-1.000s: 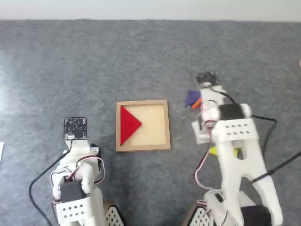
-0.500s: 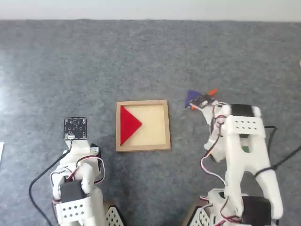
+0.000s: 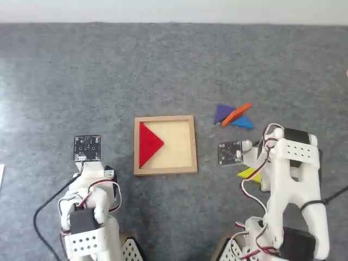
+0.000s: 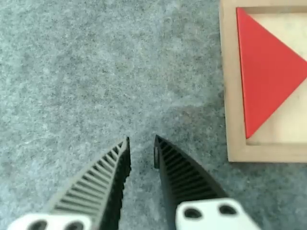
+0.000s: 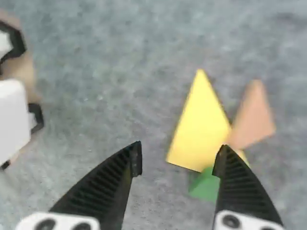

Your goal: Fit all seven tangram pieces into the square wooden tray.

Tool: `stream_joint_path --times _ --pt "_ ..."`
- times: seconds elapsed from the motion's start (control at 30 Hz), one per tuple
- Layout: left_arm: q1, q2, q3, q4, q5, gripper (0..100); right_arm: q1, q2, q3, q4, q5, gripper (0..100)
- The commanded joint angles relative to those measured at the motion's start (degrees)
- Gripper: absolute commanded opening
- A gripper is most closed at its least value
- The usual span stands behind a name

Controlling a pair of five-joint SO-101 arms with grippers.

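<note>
Yellow tangram piece under right tool, jaws wide apart, gripping nothing.

The left gripper is seen over grey carpet, its ribbed black fingers parted by a narrow gap, nothing held. Nearby, a corner of the square wooden tray is shown, a red triangle laid flat inside along its rim.
</note>
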Motion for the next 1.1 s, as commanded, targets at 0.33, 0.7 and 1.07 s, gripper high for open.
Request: stream_joint_path --times 0.33,0.7,1.07 --pt "0.0 -1.05 -0.66 0.18 -0.09 8 2.07 -2.15 12.4 -21.85 -3.78 42.1" --pt "0.0 -1.05 -0.66 0.18 -0.09 8 2.15 7.96 9.32 -23.78 -3.69 42.0" --pt "0.0 -1.05 -0.66 0.18 -0.09 8 5.32 15.43 1.76 -18.77 0.53 30.9"
